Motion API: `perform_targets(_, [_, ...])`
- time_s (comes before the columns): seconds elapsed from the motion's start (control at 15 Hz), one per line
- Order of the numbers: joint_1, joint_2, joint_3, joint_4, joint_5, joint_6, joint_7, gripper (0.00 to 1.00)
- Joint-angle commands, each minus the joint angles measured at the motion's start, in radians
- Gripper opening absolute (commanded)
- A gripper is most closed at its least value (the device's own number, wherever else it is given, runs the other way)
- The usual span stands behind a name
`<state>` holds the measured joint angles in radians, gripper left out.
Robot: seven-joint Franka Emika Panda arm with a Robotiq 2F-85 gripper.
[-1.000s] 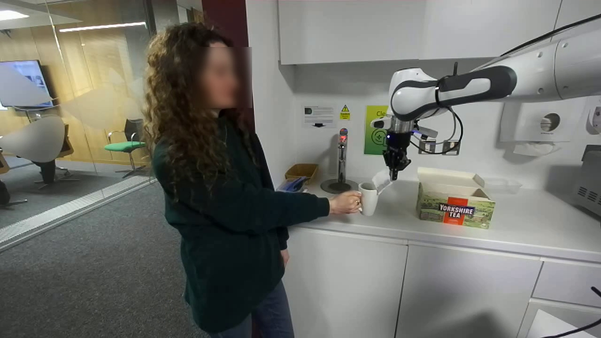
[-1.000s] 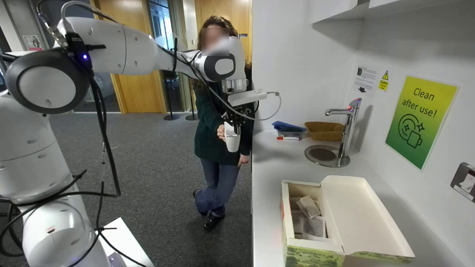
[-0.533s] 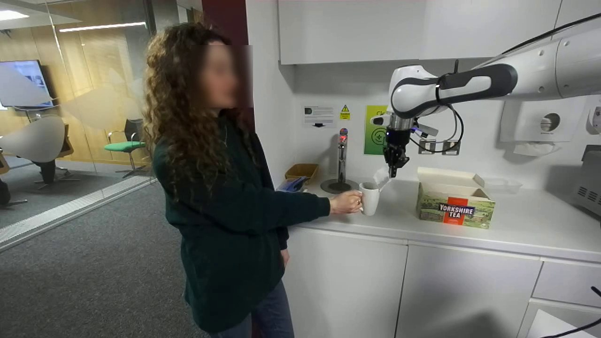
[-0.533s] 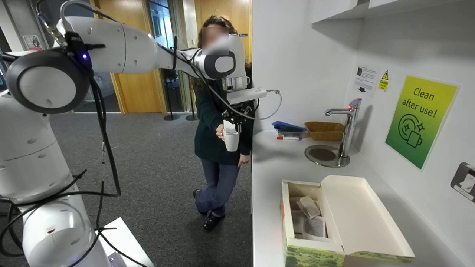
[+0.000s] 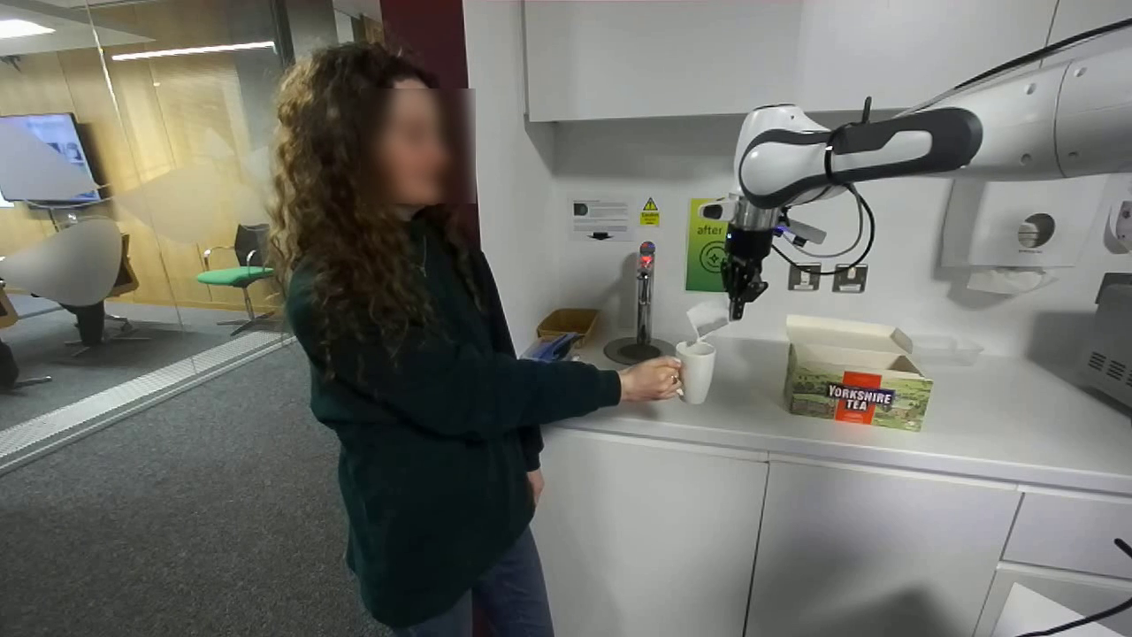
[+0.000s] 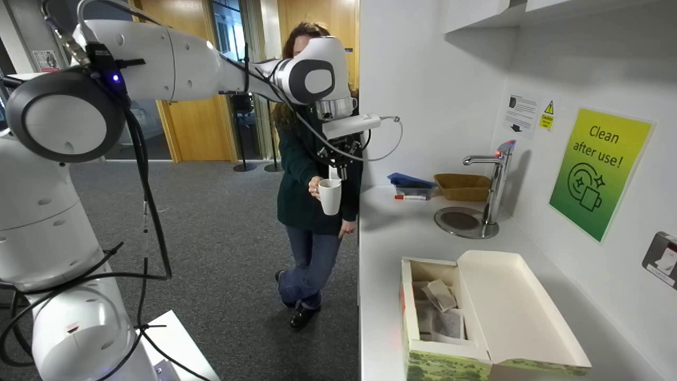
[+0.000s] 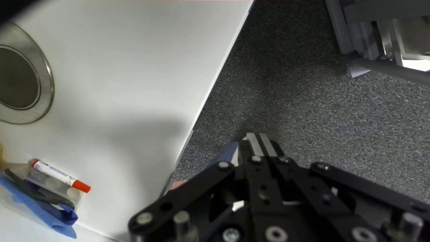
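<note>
The end effector (image 5: pixel 736 310) is closed, its tips pinching one end of a pale tea bag (image 5: pixel 707 317); both hang slightly higher than half a second ago, and the bag, which overlapped the rim of the white mug (image 5: pixel 697 376), now shows above it, a thin strip trailing to the mouth; this suggests the bag is being drawn up while remaining in the grip, though whether the strip dips inside is hard to tell; the mug has scarcely moved, a hand (image 5: pixel 650 380) on its handle; the person (image 5: pixel 407 389) stands on dark carpet (image 6: pixel 232 238), the mug apparently out past the front edge of the counter (image 6: pixel 383 254); on that surface sit a tea box (image 5: pixel 809 389) with its lid raised and further bags (image 6: pixel 440 304) inside, a chrome tap (image 6: pixel 496 185), a brown basket (image 6: pixel 463 193) and a red-capped marker (image 7: pixel 55 173) near a blue cloth (image 7: pixel 40 208); a yellow-green sign (image 6: pixel 600 174) reading "Clean after use!" hangs on the wall (image 6: pixel 433 95), and a green-seated chair (image 5: pixel 237 276) shows through the glass (image 5: pixel 212 195) beyond.
</note>
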<state>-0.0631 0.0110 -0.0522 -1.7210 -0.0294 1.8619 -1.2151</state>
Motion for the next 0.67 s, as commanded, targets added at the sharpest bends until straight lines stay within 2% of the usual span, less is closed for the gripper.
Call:
perform_targets(0.0, [0.006, -0.009, 0.003, 0.006, -0.039, 0.01, 0.071, 0.0])
perform_targets(0.6, [0.01, -0.013, 0.012, -0.001, -0.078, 0.011, 0.129, 0.0])
